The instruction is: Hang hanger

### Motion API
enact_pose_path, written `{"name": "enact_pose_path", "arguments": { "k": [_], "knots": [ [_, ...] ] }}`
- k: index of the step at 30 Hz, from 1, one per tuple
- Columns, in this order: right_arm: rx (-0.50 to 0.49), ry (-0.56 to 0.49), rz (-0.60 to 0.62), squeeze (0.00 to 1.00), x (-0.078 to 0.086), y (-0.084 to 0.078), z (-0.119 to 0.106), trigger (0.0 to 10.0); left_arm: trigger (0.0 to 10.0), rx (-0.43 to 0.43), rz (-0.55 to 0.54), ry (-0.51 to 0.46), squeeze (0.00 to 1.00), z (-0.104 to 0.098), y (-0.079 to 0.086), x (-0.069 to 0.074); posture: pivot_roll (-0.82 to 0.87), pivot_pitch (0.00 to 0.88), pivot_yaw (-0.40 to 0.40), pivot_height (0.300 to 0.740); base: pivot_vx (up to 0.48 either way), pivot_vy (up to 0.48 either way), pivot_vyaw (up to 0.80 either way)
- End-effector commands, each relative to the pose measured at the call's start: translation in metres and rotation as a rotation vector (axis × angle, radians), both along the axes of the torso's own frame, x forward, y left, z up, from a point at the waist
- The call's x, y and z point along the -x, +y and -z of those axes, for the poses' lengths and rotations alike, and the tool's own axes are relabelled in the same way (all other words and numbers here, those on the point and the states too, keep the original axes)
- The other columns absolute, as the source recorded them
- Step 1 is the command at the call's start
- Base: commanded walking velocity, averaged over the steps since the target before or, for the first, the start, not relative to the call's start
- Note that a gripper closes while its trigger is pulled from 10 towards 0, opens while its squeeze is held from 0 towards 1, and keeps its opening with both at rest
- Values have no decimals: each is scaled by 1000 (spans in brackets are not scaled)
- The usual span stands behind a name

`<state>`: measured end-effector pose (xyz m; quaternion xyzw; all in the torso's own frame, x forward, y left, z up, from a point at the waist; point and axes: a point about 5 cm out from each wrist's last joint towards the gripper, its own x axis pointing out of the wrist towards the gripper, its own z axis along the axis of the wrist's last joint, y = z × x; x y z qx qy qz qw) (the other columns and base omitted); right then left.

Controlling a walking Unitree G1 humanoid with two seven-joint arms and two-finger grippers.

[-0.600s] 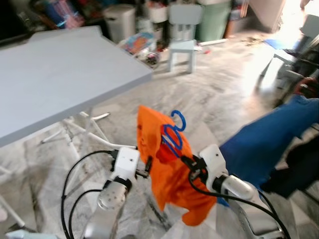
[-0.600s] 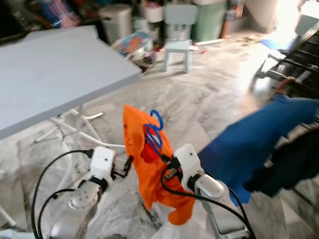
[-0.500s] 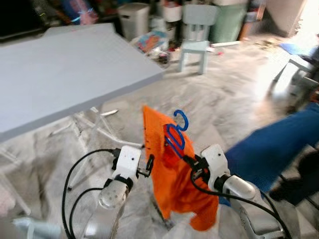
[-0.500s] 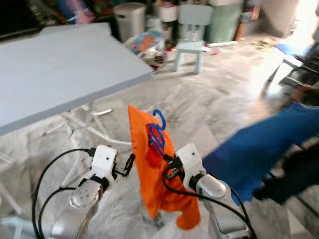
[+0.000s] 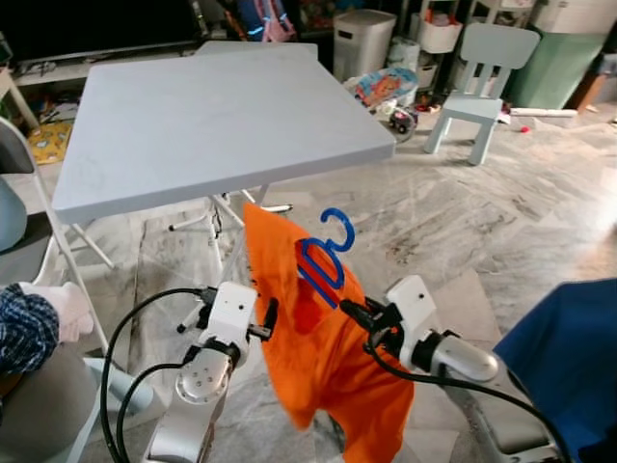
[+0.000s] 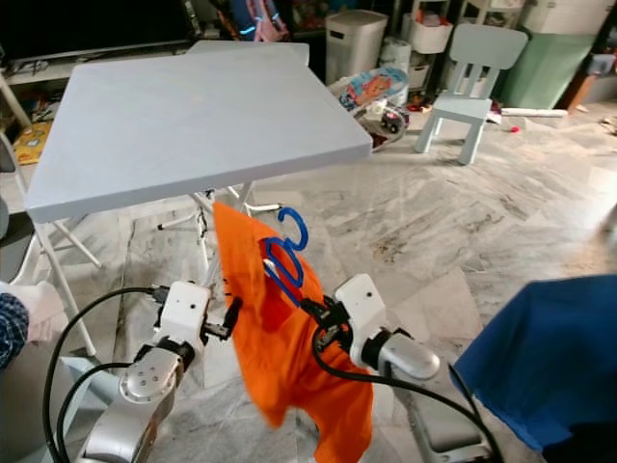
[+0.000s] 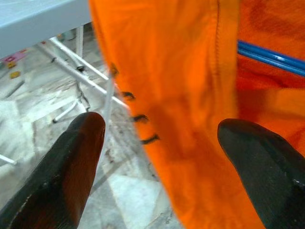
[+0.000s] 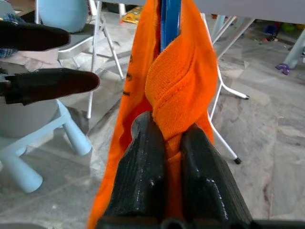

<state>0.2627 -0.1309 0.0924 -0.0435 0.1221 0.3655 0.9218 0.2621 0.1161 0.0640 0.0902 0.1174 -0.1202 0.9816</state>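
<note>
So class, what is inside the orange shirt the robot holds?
A blue hanger: its hook and upper loop stick out above the collar of the orange shirt. The rest is covered by the cloth. The right pincer pinches the collar.

We are in a lived-in home — a marble-patterned floor (image 5: 501,212), a grey folding table (image 5: 212,106) at upper left, a pale blue child's chair (image 5: 477,72) at upper right, with a lidded bin (image 5: 362,39) and scattered toys (image 5: 386,92) along the top edge.
</note>
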Motion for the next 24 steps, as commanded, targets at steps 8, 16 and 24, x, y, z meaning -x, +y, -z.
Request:
{"name": "enact_pose_path", "arguments": {
  "k": [8, 16, 24],
  "knots": [
    [-67, 42, -228, 0, 30, -14, -24, 10000, 10000, -12, 15, -8, 0, 1, -1, -3, 17, 26, -36, 740, 0, 0, 0],
    [-138, 132, -335, 0, 46, -17, -31, 10000, 10000, -8, 38, -29, 0, 1, -5, -6, 9, 24, -31, 740, 0, 0, 0],
    [-137, 181, -383, 0, 49, -19, -32, 10000, 0, 13, 63, -49, 0, -2, -6, -8, 8, 27, -31, 740, 0, 0, 0]
  ]
}}
